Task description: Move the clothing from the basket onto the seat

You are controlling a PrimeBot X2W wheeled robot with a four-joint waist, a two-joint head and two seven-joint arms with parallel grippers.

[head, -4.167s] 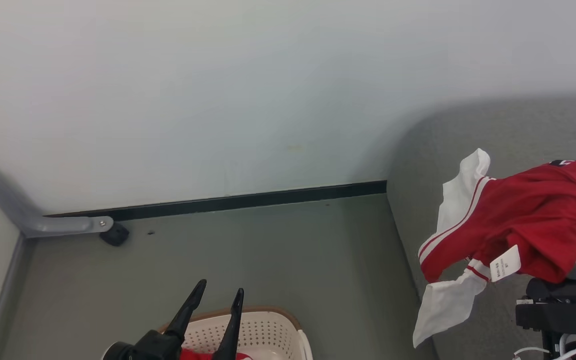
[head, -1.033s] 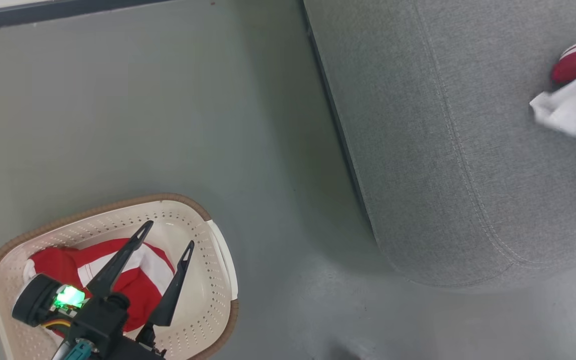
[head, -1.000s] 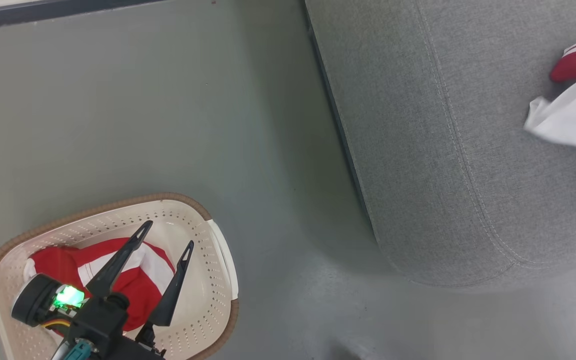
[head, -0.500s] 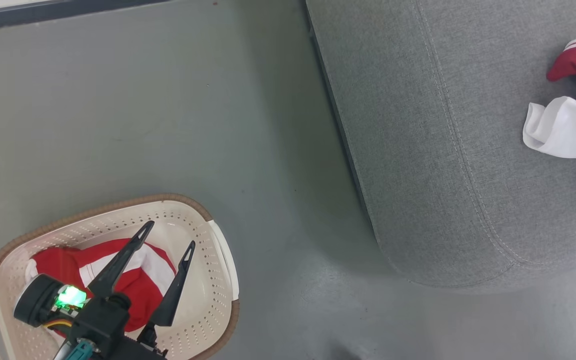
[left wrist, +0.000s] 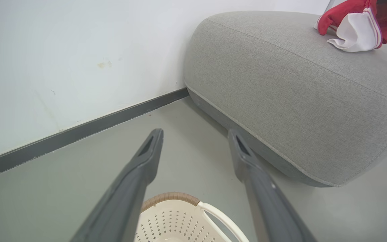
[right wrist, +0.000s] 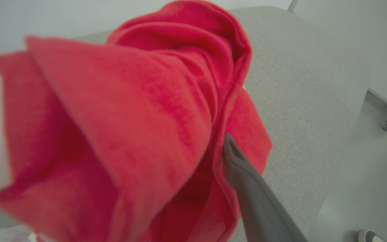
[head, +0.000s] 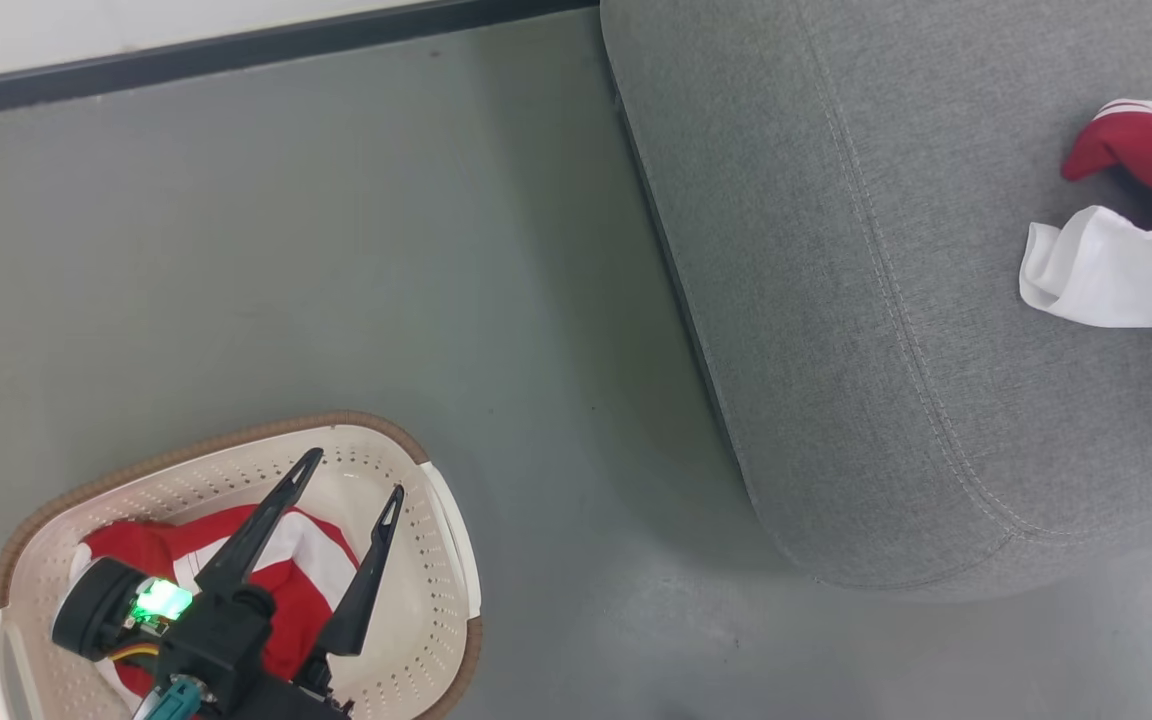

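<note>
We saw one seat [head: 886, 300], grey-green and rounded, filling the right of the head view, with a faint seam along its edge. One basket [head: 414, 600] stood on the floor, well apart from the seat, cream with a brown rim.

The left gripper [head: 355, 473] hung over the basket's open top. Its two dark fingers were spread wide with nothing between them, pointing up and away toward the floor beyond the rim. In the left wrist view they framed bare floor and the basket's rim.

Of the right gripper [right wrist: 197, 144] we could count one finger [right wrist: 250, 191]. It stood well off to the side of the wrist view's middle, as parted jaws stand. Red cloth [right wrist: 129, 117] covered the other side and lay against the finger, above the seat's fabric.

We counted two heaps of clothing. One red and white bundle [head: 1126, 270] lay on top of the seat at the right edge. One red and white garment [head: 306, 560] lay crumpled in the basket beneath the left gripper.
</note>
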